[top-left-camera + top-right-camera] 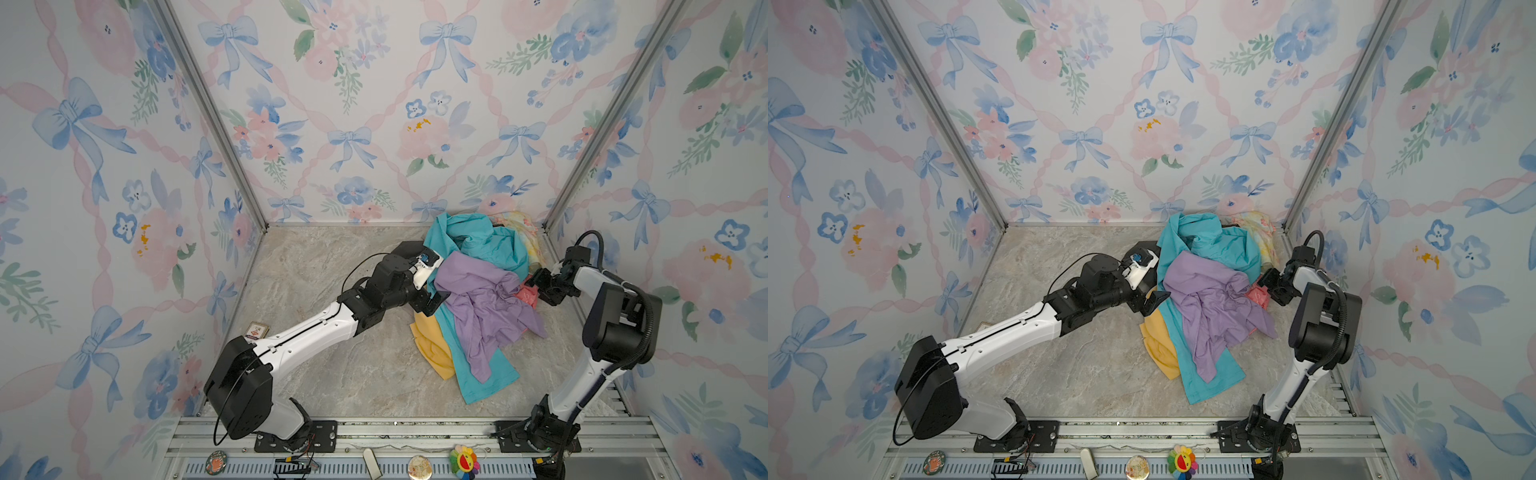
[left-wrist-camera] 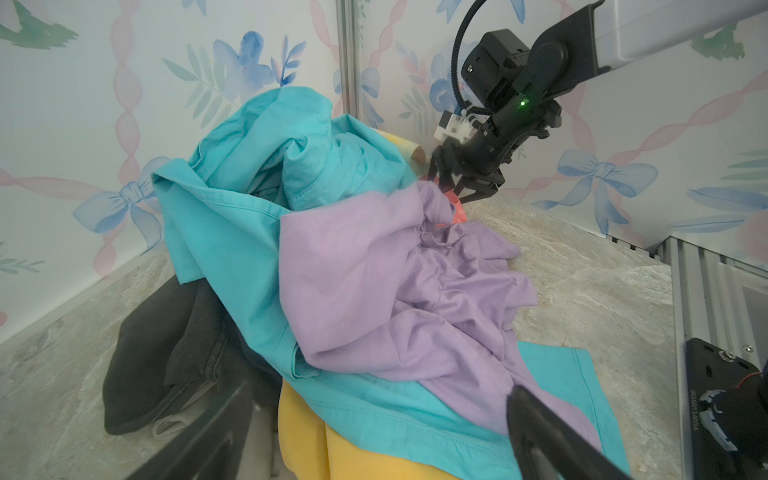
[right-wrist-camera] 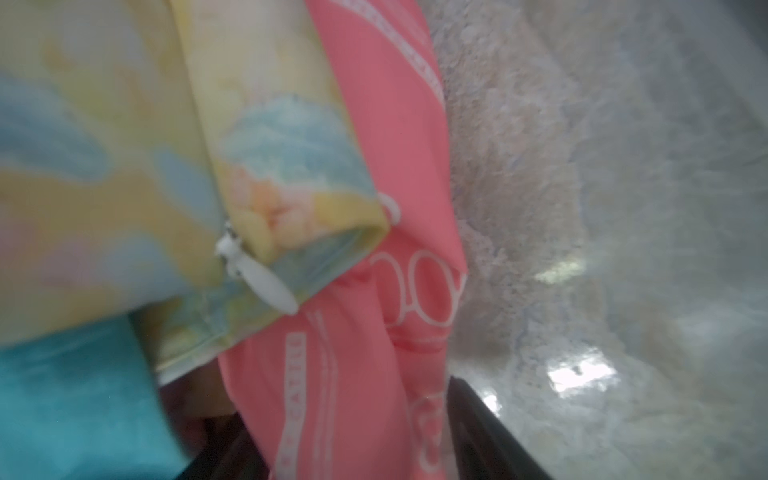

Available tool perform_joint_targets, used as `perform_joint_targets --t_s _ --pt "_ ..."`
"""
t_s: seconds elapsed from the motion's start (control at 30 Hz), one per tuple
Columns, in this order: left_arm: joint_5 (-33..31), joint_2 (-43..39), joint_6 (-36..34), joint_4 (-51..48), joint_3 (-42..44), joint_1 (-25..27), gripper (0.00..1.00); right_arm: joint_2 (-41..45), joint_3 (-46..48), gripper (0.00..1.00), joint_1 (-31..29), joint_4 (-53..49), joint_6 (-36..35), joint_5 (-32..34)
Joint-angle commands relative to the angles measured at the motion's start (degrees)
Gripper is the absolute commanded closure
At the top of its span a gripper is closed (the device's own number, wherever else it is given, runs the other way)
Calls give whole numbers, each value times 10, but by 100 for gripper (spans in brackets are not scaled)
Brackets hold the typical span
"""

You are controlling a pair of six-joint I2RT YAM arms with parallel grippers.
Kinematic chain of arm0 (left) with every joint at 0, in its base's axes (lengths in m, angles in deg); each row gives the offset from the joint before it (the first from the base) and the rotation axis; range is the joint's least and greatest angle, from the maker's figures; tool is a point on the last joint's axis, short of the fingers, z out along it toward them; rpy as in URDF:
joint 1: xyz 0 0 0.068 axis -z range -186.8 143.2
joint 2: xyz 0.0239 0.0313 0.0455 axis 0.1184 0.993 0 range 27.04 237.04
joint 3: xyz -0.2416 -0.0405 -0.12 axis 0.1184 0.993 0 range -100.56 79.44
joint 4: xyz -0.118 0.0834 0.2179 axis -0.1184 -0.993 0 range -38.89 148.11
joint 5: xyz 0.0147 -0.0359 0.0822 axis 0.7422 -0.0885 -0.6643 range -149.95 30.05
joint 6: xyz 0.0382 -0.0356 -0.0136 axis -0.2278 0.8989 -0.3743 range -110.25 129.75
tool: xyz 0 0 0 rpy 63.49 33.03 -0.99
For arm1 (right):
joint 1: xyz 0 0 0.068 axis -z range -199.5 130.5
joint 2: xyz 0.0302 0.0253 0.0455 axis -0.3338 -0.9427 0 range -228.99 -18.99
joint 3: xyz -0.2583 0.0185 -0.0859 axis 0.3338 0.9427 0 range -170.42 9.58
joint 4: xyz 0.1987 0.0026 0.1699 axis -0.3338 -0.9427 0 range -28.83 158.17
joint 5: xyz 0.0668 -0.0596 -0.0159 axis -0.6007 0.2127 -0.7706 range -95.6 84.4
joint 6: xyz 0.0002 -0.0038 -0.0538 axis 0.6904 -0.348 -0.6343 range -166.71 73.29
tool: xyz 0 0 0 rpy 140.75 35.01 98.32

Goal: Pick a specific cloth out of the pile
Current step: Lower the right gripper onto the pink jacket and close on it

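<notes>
Left tool (image 2: 374,397) apart; right tool (image 2: 454,192) straddles the cloth (image 3: 374,166), clamping unclear; its white lettering blurred.

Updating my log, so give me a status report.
Left gripper open beside pile. Right gripper around coral cloth, grip unconfirmed. Lavender shirt and floral cloth overlap it.

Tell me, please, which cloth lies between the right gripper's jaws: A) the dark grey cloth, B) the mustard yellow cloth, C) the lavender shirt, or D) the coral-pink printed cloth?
D: in the right wrist view the coral-pink cloth with white print runs between the two dark jaws of the right gripper.
</notes>
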Motion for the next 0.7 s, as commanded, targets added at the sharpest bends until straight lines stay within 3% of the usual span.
perform_joint_targets --t_s 0.0,0.13,0.2,0.27,0.67 --pt "-3 9 16 -2 -10 1 3 -20 -24 39 -9 16 -4 -17" --pt "-6 12 17 -3 -11 1 3 -17 -39 65 -15 12 -7 -12" --pt "-4 14 21 -3 -12 0 3 -6 -46 86 -15 11 -8 -5" --pt "8 15 32 -3 -15 -4 3 10 -55 100 -15 7 -13 5" --pt "33 11 53 -1 -20 -22 3 74 -91 100 -15 -24 -28 34"
